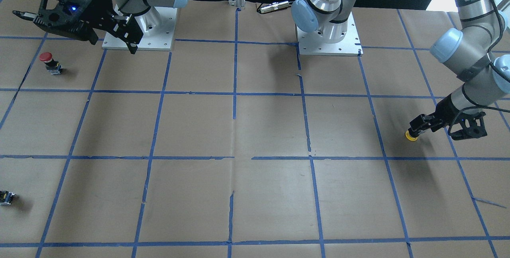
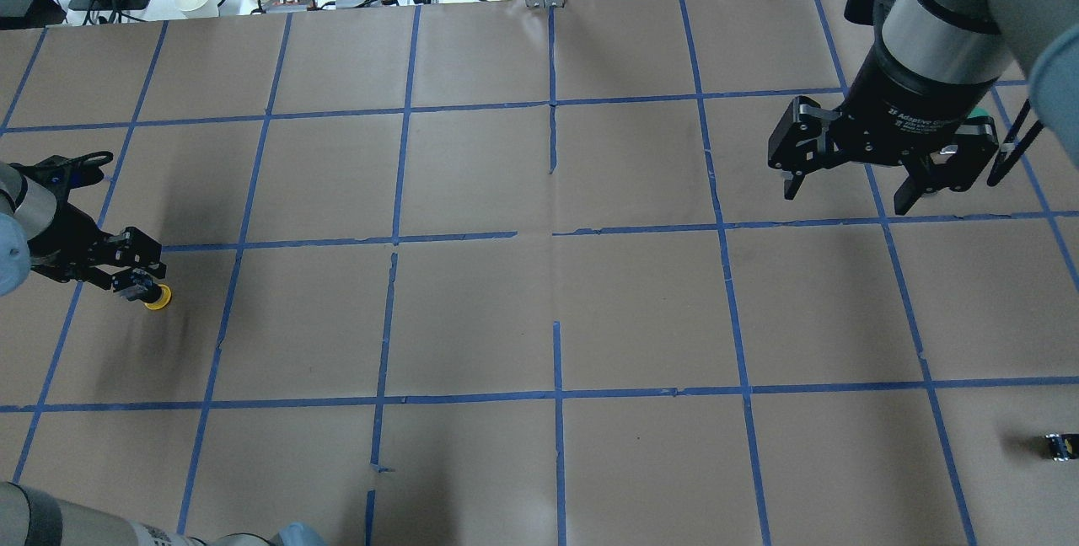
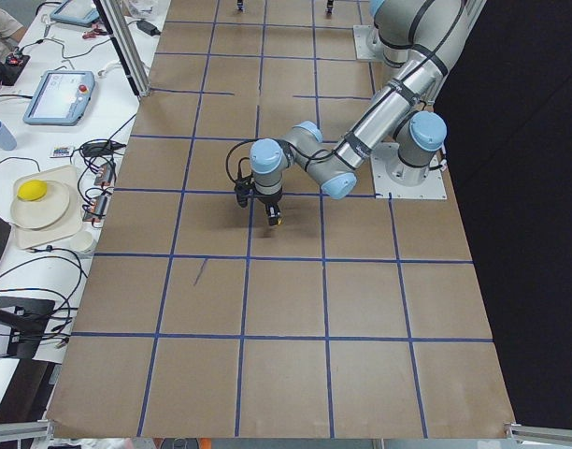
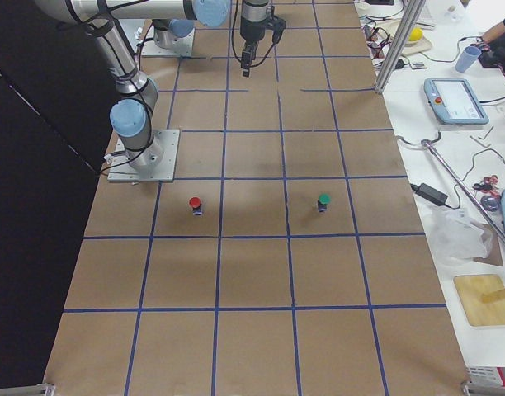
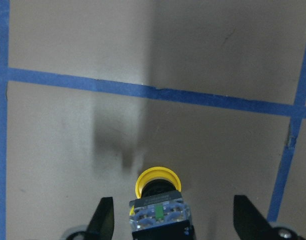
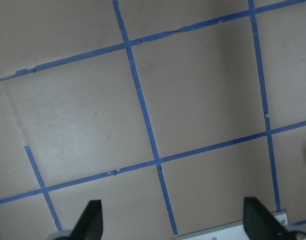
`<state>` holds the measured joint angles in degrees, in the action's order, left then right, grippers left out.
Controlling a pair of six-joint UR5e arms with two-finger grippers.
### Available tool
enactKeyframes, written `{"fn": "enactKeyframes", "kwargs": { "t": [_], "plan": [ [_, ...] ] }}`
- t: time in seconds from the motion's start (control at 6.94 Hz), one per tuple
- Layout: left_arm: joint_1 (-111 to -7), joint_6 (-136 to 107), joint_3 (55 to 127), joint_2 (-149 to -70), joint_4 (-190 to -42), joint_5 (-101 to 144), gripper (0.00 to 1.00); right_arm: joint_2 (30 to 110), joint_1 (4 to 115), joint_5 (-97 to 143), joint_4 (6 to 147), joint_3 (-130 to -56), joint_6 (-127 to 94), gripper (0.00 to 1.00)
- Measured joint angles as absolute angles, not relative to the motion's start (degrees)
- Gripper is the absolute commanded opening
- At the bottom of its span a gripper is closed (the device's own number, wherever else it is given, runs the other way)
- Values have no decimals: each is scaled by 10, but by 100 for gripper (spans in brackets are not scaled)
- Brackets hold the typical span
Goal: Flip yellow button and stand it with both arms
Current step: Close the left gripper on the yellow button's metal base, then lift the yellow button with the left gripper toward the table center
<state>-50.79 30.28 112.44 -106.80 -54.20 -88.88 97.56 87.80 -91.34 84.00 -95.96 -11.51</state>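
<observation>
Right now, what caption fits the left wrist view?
The yellow button sits untouched inside the open left gripper, cap pointing away from the camera.

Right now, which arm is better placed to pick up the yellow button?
The left arm: its open jaws sit either side of the yellow button. The right arm hangs far across the table, jaws open too.

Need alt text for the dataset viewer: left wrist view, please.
The yellow button sits between the spread fingers of the left pincer, touching neither, grey block toward the camera, cap toward the table. Blue tape lines cross the table.
</observation>
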Motion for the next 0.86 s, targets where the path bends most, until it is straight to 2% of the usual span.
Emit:
{"fn": "enactKeyframes", "kwargs": {
  "t": [0.43, 0.86],
  "plan": [
    [-505, 302, 1126, -1068, -542, -889, 33, 975, 878, -910, 844, -959, -120, 100],
    [-505, 299, 1121, -1064, -555, -885, 20, 976, 878, -909, 845, -959, -122, 100]
  ]
}}
